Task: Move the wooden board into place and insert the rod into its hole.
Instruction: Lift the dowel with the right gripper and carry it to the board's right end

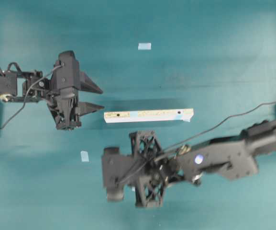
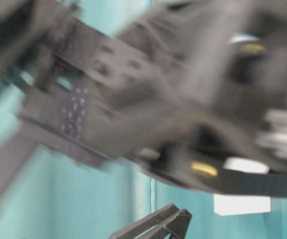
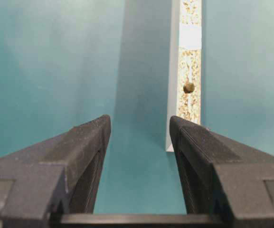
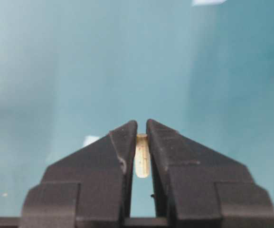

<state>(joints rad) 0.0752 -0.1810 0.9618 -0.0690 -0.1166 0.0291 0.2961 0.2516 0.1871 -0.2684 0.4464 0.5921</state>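
Right gripper (image 4: 142,130) has the rod (image 4: 142,161) pinched tight, hovering at six o'clock of the wooden board (image 1: 149,115). Left gripper (image 3: 140,126), jaws apart and empty, sits at the board's nine o'clock end. Next, I'd say: line the rod up over a hole.

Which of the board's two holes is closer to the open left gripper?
The hole at the wooden board's left end, just off the left gripper; the other hole sits near the far right end.
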